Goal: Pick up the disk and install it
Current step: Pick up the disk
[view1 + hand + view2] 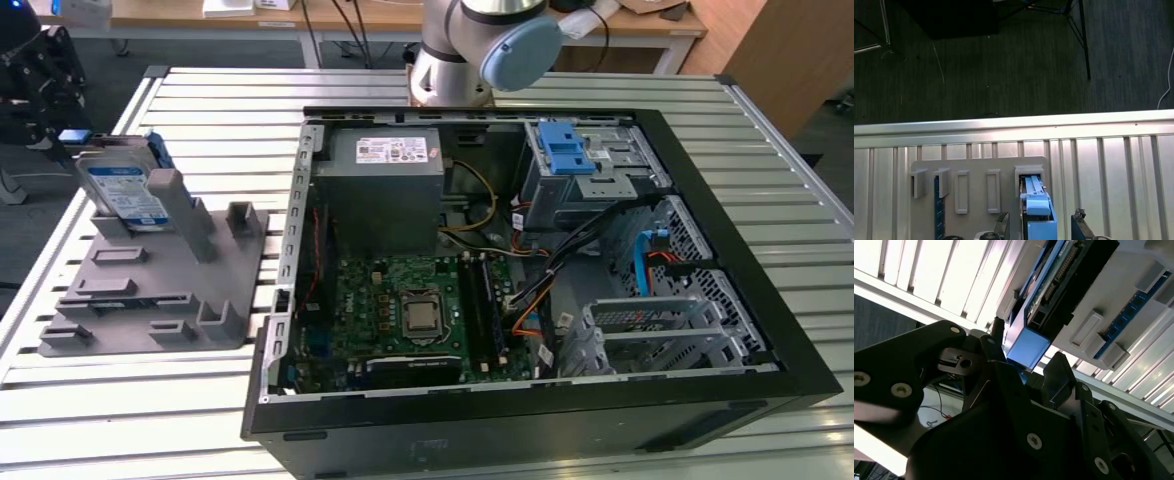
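The disk [123, 190] stands on edge in a slot of the grey fixture [147, 290] at the exterior view's left, its white-and-blue label showing and blue rails along its sides. My dark gripper [60, 125] hangs at the disk's far end. In the first wrist view the disk's blue rail [1039, 212] lies between the two fingertips [1002, 220], with a gap on each side. In the second wrist view the disk's blue end [1028, 347] sits between the black fingers [1059, 367]. The gripper [1026, 357] is open around the disk and is not clamped on it.
An open black computer case [747, 250] lies on the slatted metal table [174, 400]. Inside are a grey power supply box [380, 190], a motherboard [414, 310] and a drive cage with a blue latch [567, 155]. The arm's base [467, 50] stands behind the case.
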### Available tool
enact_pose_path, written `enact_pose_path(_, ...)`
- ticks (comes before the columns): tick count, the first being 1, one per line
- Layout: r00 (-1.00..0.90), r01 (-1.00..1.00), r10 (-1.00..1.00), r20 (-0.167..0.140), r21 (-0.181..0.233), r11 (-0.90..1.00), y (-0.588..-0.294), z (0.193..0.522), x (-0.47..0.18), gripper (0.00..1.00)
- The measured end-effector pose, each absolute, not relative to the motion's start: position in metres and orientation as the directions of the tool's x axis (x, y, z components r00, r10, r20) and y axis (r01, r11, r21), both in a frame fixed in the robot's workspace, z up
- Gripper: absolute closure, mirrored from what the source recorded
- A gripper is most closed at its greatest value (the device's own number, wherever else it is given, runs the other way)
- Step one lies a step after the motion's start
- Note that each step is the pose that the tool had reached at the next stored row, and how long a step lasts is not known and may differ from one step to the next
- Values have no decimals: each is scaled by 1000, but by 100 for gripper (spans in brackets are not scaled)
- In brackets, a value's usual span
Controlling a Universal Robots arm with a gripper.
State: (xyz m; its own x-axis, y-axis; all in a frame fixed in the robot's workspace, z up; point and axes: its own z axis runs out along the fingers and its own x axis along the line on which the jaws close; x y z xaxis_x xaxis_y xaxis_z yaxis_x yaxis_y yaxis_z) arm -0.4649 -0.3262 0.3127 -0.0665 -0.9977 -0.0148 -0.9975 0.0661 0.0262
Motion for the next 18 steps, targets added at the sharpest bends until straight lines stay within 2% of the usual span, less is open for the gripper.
enact_pose_path(3,-66,-997,-998,-15,26,66,-326,308,-465,43)
enact_pose_path(4,-66,-997,-998,-15,26,66,-326,307,-465,49)
enact_pose_path(18,-67,-997,-998,-15,26,66,-327,304,-465,49)
